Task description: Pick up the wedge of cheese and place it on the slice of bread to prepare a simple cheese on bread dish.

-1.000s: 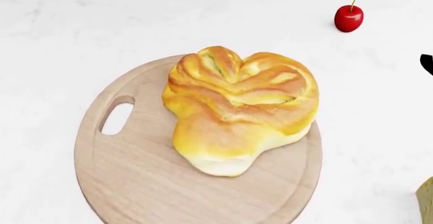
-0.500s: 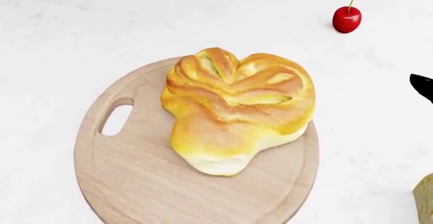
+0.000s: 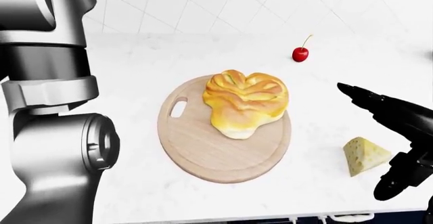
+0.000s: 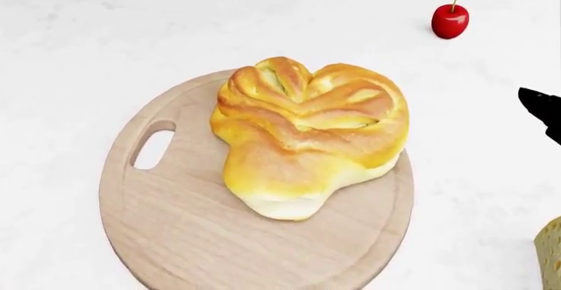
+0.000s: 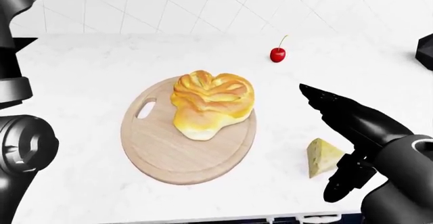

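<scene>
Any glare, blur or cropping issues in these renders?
Head view: sharp, flat light, cheese wedge cropped at the right edge. Left-eye view: grey left arm blocks the left third. Right-eye view: soft shadow under bread; right hand sharp, no glare.

I stand over a white marble countertop (image 3: 122,193) with faint grey veining, which fills nearly all of my view under soft, even light that throws only pale shadows. Beyond the countertop's far edge, at the top of the eye views, rises a wall of large white tiles (image 5: 176,6) with thin grey grout lines running in a diagonal grid. Below the countertop's near edge, along the bottom of the eye views, I see a thin strip of dark blue (image 3: 318,220) with small pale shapes too small to make out.
</scene>
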Available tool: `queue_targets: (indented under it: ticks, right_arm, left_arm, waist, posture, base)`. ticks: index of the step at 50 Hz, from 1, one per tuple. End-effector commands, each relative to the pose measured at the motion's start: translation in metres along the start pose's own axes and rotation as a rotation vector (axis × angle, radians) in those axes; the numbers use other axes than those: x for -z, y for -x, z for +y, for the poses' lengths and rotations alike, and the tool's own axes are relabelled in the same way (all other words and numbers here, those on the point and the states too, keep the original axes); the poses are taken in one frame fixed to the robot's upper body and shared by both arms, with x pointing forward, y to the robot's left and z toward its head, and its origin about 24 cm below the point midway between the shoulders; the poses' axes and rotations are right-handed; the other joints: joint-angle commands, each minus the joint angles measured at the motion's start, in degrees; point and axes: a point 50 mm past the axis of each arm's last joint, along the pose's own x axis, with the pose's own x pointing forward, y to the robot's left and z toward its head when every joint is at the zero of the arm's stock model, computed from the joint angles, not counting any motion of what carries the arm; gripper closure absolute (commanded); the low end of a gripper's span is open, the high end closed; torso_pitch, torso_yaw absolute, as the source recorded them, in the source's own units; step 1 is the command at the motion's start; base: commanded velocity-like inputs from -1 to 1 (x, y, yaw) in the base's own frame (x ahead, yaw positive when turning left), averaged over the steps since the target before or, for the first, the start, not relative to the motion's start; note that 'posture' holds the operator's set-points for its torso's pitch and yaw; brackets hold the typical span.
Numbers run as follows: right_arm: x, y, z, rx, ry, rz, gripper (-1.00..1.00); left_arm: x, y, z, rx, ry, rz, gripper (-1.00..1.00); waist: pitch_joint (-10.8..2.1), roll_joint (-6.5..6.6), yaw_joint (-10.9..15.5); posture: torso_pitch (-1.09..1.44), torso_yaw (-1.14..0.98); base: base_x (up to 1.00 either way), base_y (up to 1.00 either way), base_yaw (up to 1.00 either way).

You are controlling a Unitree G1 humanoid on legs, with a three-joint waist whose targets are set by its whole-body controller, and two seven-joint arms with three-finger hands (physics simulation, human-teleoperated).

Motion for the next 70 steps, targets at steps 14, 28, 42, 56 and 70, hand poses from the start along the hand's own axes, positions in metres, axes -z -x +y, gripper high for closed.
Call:
queue_targets:
  ticks: [14, 28, 42, 56, 70]
  right_arm:
    - [-0.003, 0.003, -0.008, 0.057, 0.018, 0.002, -0.51]
    - [-0.003, 0.002, -0.007, 0.055, 0.017, 0.006, 0.43]
    - [-0.012, 0.004, -0.026, 0.083, 0.033, -0.008, 1.00]
    - [-0.088, -0.032, -0.101, 0.105, 0.146, -0.099, 1.00]
    - [-0.141, -0.050, -0.148, 0.132, 0.180, -0.179, 1.00]
  left_arm:
    - [-0.028, 0.009, 0.002, -0.001, 0.005, -0.106, -1.00]
    - [-0.026, 0.009, 0.002, -0.003, 0.008, -0.104, -1.00]
    - [-0.026, 0.009, 0.002, -0.003, 0.008, -0.105, -1.00]
    - [-0.023, 0.006, 0.011, -0.018, 0.011, -0.101, -1.00]
    - [-0.021, 0.005, 0.011, -0.017, 0.013, -0.098, -1.00]
  waist:
    - [-1.50, -0.03, 0.0]
    - [-1.51, 0.02, -0.1]
    - [-1.47, 0.20, -0.2]
    - [-0.93, 1.36, -0.6]
    - [-0.69, 2.49, -1.0]
  posture:
    - [0.00, 0.00]
    - [0.00, 0.00]
    - [0.00, 0.00]
    - [0.00, 0.00]
    - [0.00, 0.00]
  base:
    - [0.00, 0.00, 0.00]
    - [0.00, 0.00, 0.00]
    - [0.00, 0.00, 0.00]
    - [0.00, 0.00, 0.00]
    - [0.00, 0.00, 0.00]
